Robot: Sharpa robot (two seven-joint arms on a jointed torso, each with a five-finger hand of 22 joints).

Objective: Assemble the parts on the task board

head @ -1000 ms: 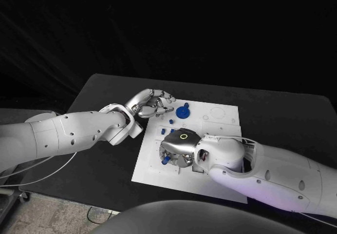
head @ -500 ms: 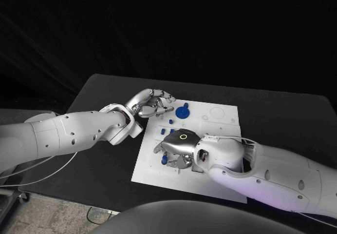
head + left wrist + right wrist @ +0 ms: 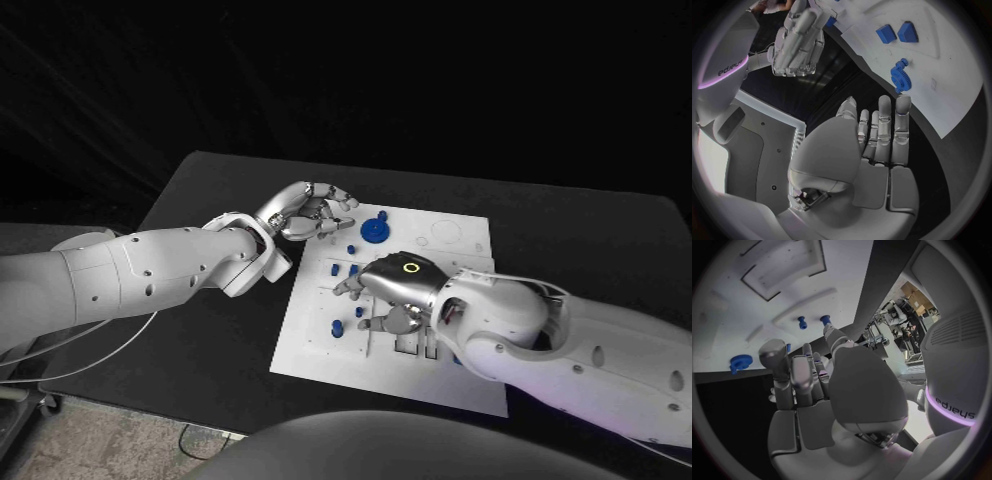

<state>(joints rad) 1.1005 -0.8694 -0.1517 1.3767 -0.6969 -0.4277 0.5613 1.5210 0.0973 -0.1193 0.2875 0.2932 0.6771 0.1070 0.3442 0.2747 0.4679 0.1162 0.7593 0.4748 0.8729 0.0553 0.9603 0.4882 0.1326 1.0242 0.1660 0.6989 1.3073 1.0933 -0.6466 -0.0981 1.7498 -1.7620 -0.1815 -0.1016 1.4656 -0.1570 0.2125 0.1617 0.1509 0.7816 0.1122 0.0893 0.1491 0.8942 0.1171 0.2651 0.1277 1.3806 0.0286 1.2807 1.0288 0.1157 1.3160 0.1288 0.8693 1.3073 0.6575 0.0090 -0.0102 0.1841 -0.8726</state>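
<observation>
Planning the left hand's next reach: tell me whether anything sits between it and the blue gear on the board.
Nothing visible does. The left hand hovers at the board's left edge with nothing in its fingers; the gear lies just beside it on bare white. The right hand is nearer the robot, out of that path.

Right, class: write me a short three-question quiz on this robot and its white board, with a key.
1. True or false: the blue gear lies on the task board.
2. Which hand hovers above the middle of the board? A) left hand B) right hand
3. Fill in: the left hand holds ____.

Key: 1 true. 2 B, the right hand; small blue parts lie beside it. 3 nothing; its fingers are partly curled and bare, at the board's edge.
</observation>
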